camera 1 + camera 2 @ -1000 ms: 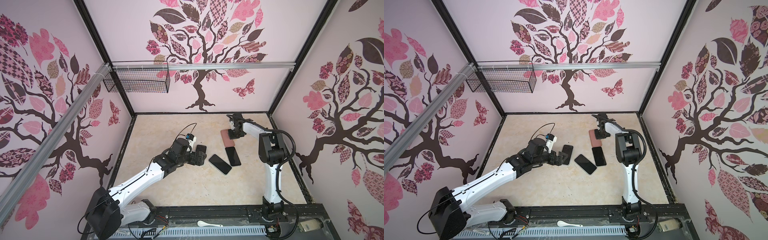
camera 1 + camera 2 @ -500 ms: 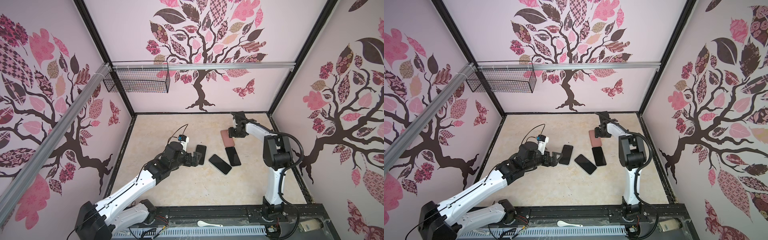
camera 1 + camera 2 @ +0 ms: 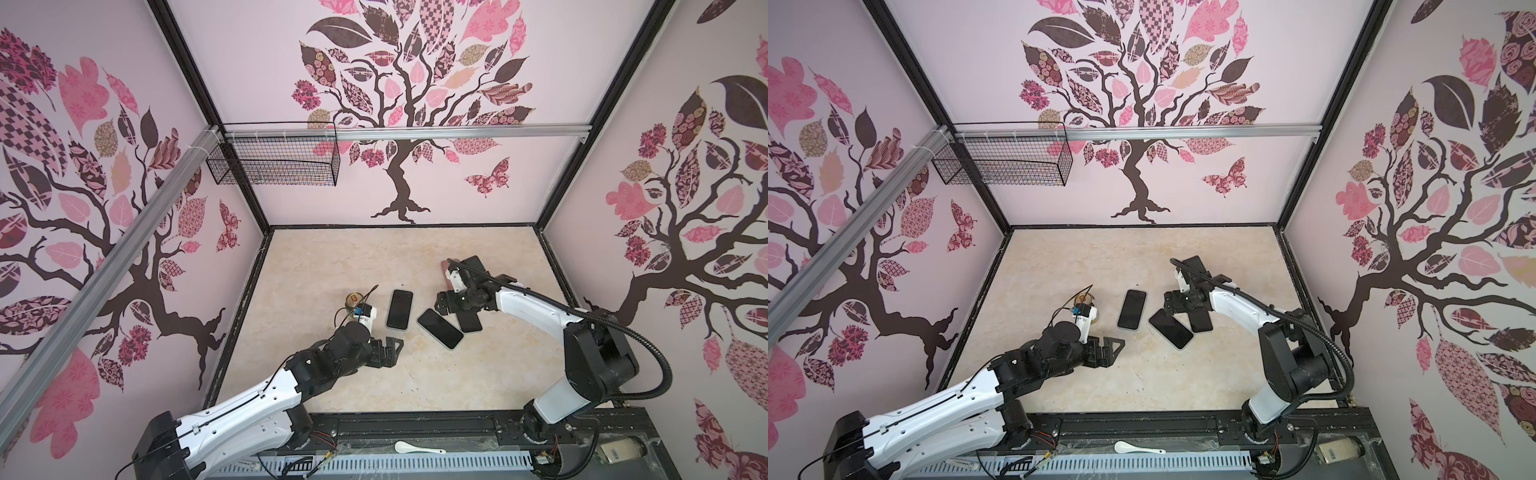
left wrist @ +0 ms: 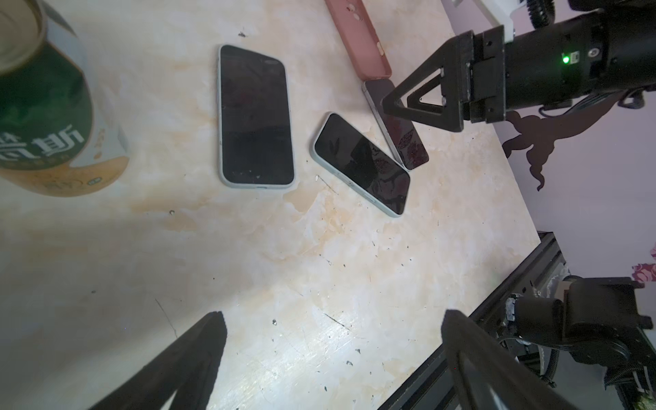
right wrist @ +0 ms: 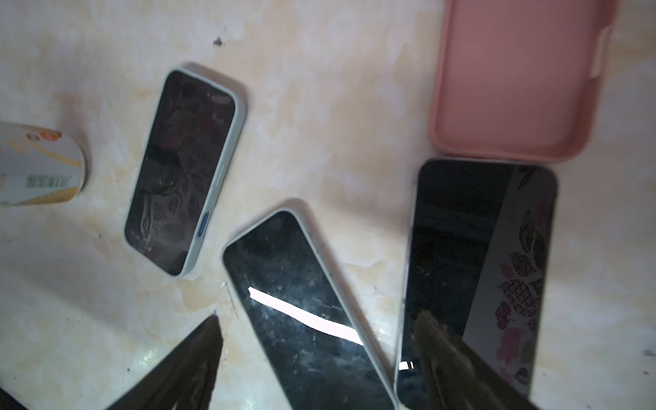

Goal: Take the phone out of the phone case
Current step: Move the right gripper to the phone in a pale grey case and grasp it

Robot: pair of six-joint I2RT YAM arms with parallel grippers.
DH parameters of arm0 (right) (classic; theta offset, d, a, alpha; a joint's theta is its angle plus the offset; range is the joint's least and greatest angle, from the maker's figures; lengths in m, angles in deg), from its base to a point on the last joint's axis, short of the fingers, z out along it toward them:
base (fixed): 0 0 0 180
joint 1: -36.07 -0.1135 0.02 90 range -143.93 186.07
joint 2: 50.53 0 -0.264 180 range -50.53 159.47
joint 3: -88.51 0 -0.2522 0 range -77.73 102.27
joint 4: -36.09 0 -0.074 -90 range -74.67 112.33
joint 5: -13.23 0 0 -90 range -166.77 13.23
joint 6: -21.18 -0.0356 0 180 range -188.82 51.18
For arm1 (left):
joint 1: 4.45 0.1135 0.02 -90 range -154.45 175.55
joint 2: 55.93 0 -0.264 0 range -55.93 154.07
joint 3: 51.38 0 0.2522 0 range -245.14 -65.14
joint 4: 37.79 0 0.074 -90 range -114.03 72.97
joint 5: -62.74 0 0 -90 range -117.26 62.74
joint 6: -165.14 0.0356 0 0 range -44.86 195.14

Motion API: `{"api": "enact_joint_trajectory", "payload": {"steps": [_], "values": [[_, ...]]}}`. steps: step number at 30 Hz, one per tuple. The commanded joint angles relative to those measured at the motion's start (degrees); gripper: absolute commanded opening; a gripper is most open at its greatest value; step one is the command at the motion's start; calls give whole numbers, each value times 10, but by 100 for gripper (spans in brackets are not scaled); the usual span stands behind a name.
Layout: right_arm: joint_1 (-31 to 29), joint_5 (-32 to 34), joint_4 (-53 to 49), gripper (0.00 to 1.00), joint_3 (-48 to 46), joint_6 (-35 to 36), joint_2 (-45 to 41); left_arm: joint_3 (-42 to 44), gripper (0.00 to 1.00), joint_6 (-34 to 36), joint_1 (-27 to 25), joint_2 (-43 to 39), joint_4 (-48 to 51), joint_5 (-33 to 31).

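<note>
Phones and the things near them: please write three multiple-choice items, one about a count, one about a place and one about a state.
1. How many phones lie on the table?
A. two
B. three
C. four

2. In both top views the can stands:
A. left of all the phones
B. between two phones
C. right of all the phones

3. The pink case is:
A. empty
B. around a phone
C. lifted off the table

Answers
1 B: both wrist views show three dark screens.
2 A: it stands left of the leftmost phone.
3 A: the right wrist view shows its bare pink inside.
</note>
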Motion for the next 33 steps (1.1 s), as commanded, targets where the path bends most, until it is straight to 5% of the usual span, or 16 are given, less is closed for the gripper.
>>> {"api": "enact_joint_trajectory", "payload": {"steps": [1,9,19,33], "values": [[-6,-6,-9,89,-1,10,6,30,98,-52,-2,-17,-55,-2],[-21,-36,-20,89,8,37,54,49,98,-73,-2,-43,-45,-31],[-42,29,-37,89,15,32,89,35,98,-51,1,-50,-16,-45],[-70,22,-60,94,0,40,86,27,98,-43,17,-40,-18,-38]]}}
